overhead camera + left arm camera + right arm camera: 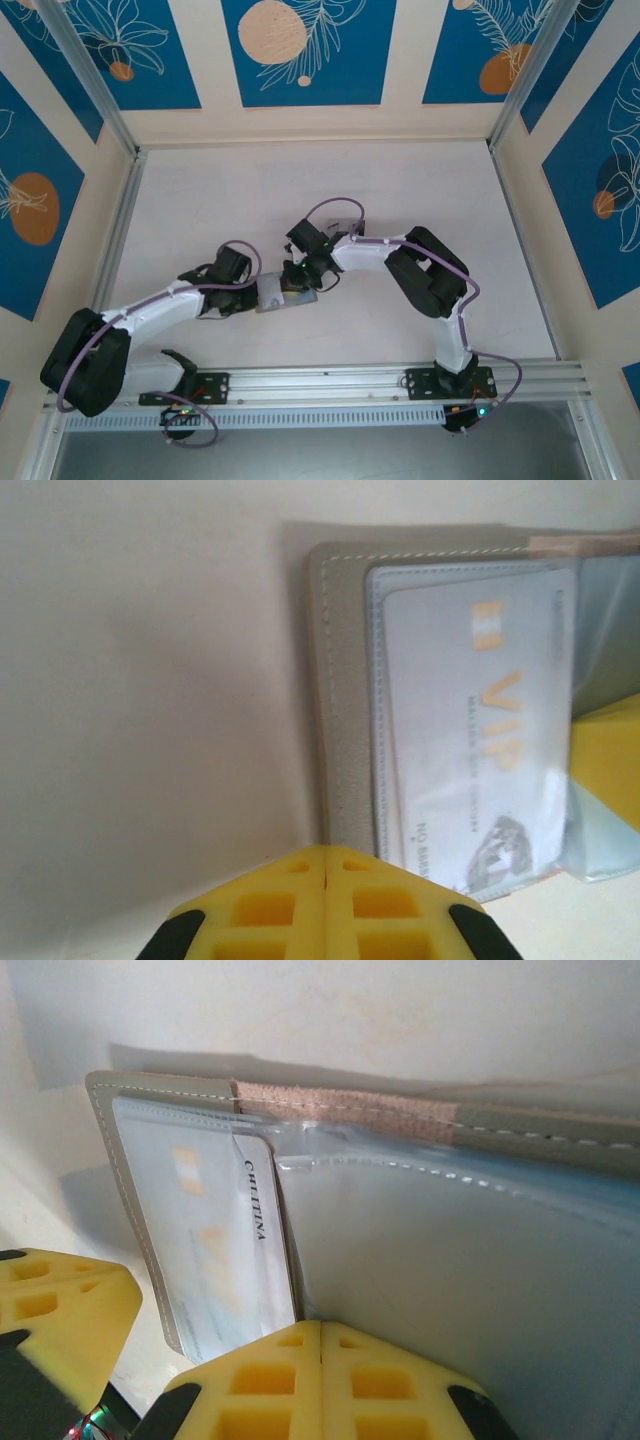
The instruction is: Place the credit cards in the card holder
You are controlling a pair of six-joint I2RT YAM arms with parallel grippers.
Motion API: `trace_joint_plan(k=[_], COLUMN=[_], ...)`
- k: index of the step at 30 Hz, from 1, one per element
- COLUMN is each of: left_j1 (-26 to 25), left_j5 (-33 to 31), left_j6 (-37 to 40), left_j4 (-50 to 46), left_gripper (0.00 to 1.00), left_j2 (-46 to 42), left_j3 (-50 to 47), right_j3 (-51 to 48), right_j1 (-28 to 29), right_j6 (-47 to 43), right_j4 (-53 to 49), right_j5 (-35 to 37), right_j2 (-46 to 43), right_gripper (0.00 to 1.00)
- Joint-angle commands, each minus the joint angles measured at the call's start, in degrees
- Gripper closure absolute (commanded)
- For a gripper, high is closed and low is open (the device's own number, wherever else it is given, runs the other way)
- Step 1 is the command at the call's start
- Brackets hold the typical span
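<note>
Both sets of yellow jaws are pressed together. The left gripper (325,880) has its tip at the left edge of the open grey card holder (340,680). The right gripper (320,1345) meets the holder's clear inner sleeve (450,1260); whether either pinches anything is unclear. The holder lies mid-table (400,200) between them, with a white-grey card (480,730) marked VIP in a pocket.

A: What is lying on the white table (400,190)?
B: The grey card holder (272,297) is lying open and flat, a little beyond the metal rail (330,378), left of its middle.
A: And the rail itself?
B: It is running along the table's near edge.
</note>
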Motion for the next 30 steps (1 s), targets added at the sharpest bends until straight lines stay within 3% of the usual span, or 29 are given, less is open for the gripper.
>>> trace_joint_plan(k=[1,16,19,30], left_j1=[0.51,-1.57,-1.86,-2.65], left_j5=[0.05,1.15,1.24,2.82], left_j6=[0.89,1.5,1.63,4.61], left_j4=[-0.16,4.86,4.95,5.08], left_gripper=[0.99,0.99,0.99,0.99], left_j2=[2.92,9.62,9.79,11.61], left_j3=[-0.08,-0.61,-0.25,2.58], right_j3=[-0.34,6.74,5.6,7.16], right_j1=[0.21,4.04,4.21,0.55], right_j6=[-0.58,-0.85,-0.88,-9.52], right_j4=[-3.49,-6.33,-6.32,-21.56], right_j5=[-0.57,0.05,2.29,15.16], right_j2=[2.18,3.89,2.12,-7.24], right_gripper=[0.99,0.96,0.95,0.81])
